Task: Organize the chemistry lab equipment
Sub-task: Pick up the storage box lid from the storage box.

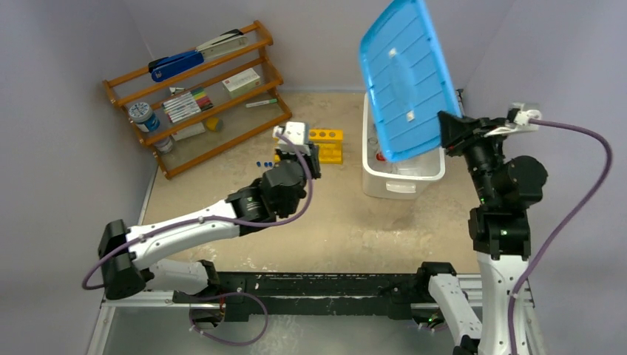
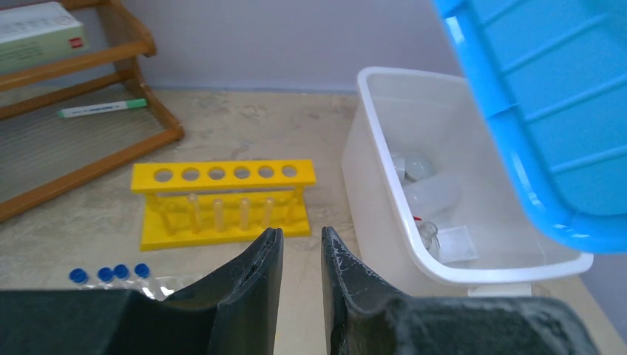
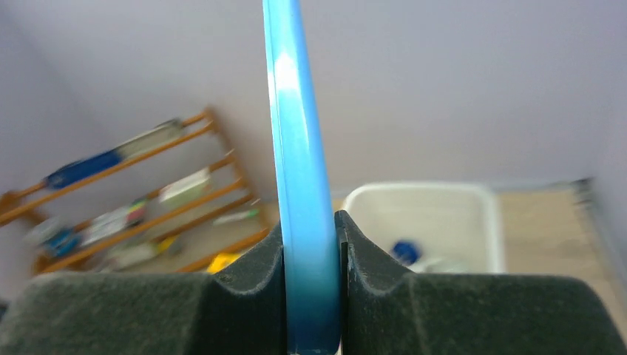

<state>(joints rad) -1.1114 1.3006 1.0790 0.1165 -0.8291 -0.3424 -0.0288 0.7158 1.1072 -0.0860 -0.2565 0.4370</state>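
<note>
Right gripper [image 3: 309, 229] clamps thin blue plastic lid [image 1: 405, 74] by its rim, prob light, stiff, slick, so I grip deep; left gripper [image 2: 302, 235] slightly parted, empty.

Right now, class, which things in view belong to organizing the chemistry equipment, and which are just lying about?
Job: yellow rack, blue-capped tubes, white bin with glassware, blue lid in the right gripper.
Lying about: wooden shelf, blue stapler, markers.
</note>
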